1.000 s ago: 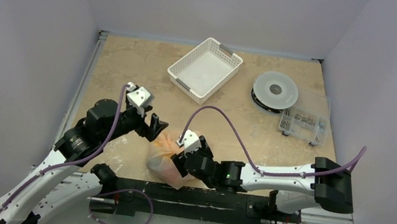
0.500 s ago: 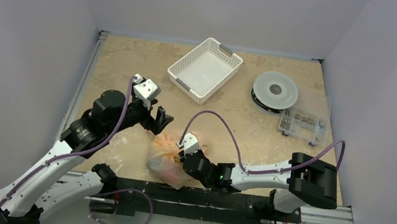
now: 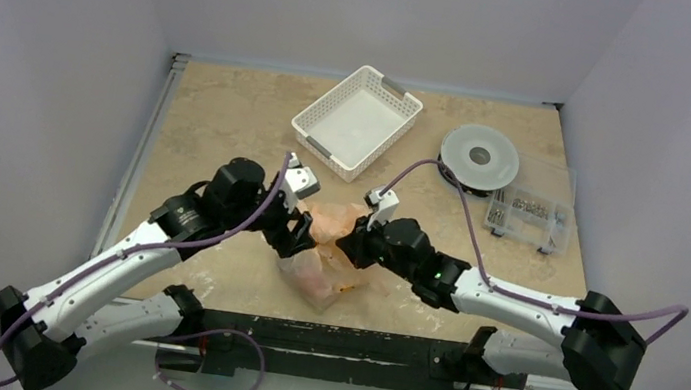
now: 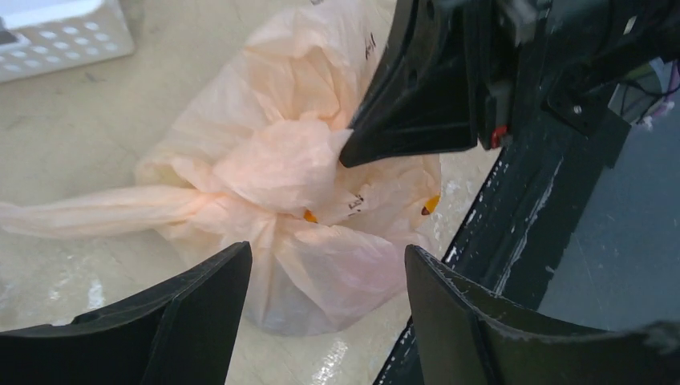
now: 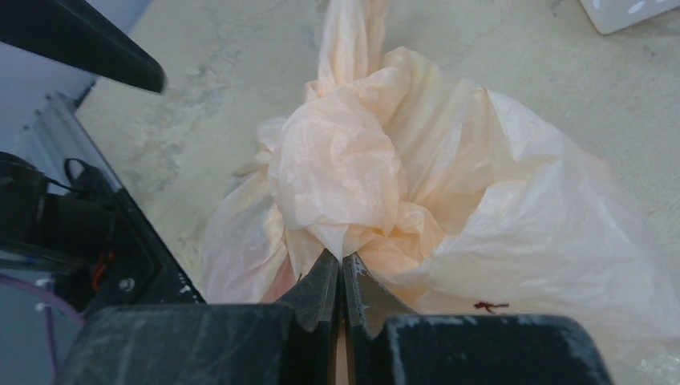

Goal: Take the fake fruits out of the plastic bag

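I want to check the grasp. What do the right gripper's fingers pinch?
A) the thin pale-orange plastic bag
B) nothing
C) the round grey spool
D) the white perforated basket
A: the right wrist view shows the right gripper shut on a fold of the thin pale-orange plastic bag.

text: none legible | plastic bag [image 4: 273, 160] print: seemingly too blurred

Bag [image 3: 327, 268] flanked by left hand [image 3: 303, 245] and right hand [image 3: 346, 251]; little gap between. Counter [image 3: 216, 112] far left open. Basket [image 3: 302, 127] stands behind.
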